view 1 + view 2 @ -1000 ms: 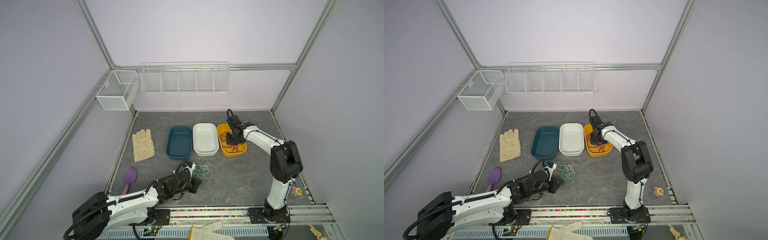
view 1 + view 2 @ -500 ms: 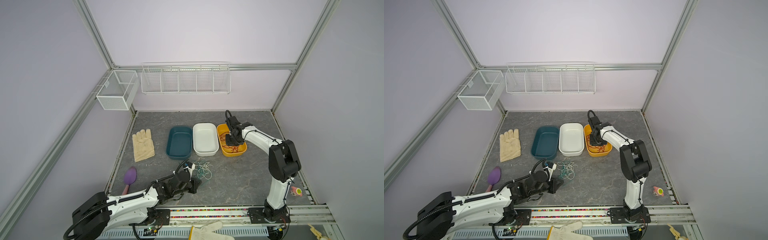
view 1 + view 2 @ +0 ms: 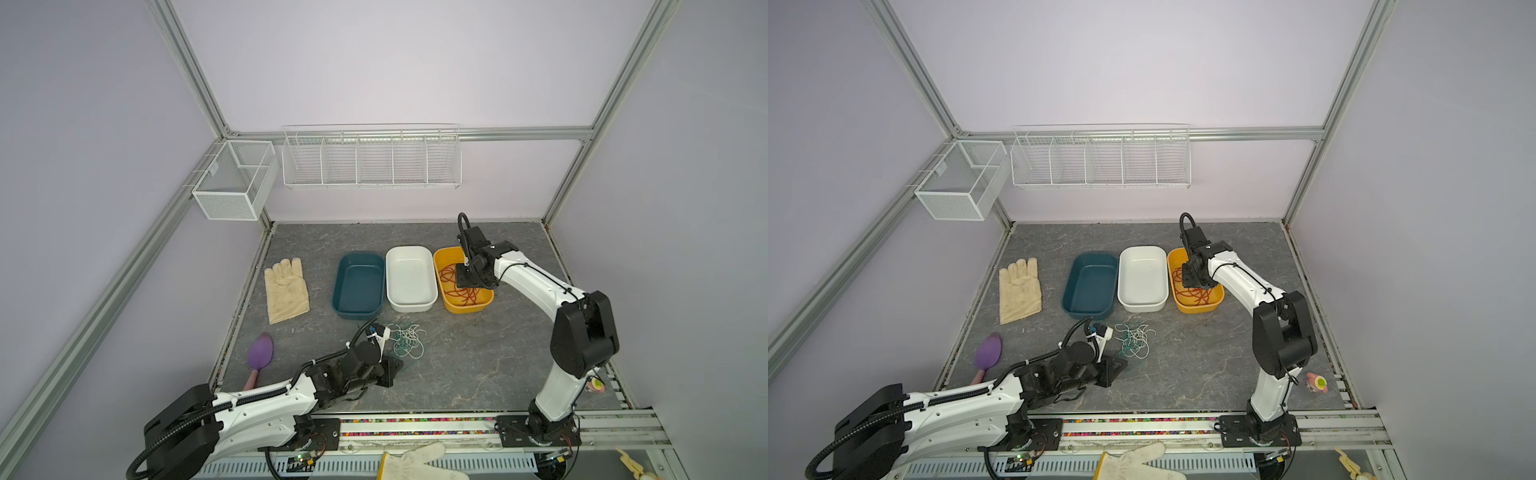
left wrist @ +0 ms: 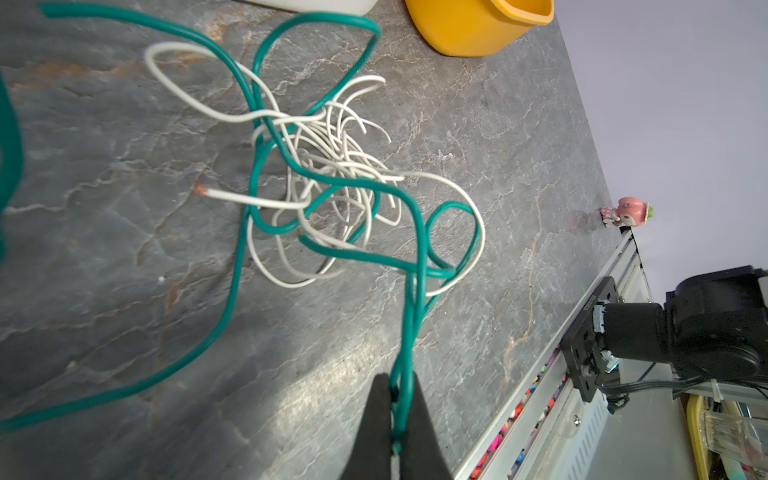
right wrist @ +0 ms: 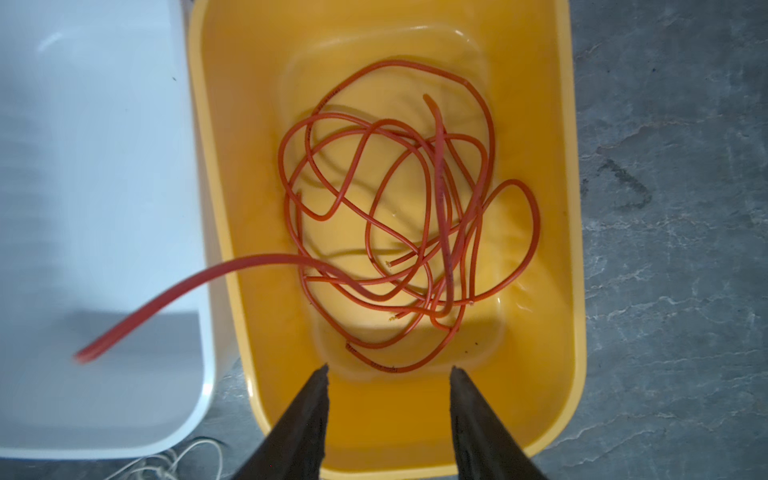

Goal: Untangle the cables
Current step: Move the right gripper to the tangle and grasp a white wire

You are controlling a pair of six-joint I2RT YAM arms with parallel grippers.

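Left wrist view: the left gripper point(image 4: 395, 382) had its fingers point(image 4: 370, 424) pressed together on two strands of the green cable point(image 4: 409, 332), pinched right at the tips. From there the green cable ran out into a loose knot with the white cable point(image 4: 249, 198), both lying on the stone-patterned tabletop point(image 4: 124, 291) near the yellow tub point(image 4: 478, 37), on its front-rail side. This view alone showed a bare copper tip on the white cable; it also showed a small pink toy point(image 4: 625, 210) at the table's edge, well apart from the yellow tub.

In the right wrist view the right gripper point(image 5: 388, 368) hung over the yellow tub with its fingers point(image 5: 299, 424) spread apart and nothing between them. The red cable point(image 5: 440, 187) lay coiled on the tub's floor just beyond the tips. One blurred red end reached out over the rim, above the white tub point(image 5: 104, 208) just beside it; whether that end touched anything could not be told. Fine print ran along the red cable's sheath, too small to read.

Only the top views gave the wider layout: a blue tub point(image 3: 358, 286) on the far side of the white tub from the yellow one, then a cream glove point(image 3: 286, 291) and a purple scoop point(image 3: 260, 351) farther off. They did not show either gripper's fingers clearly.
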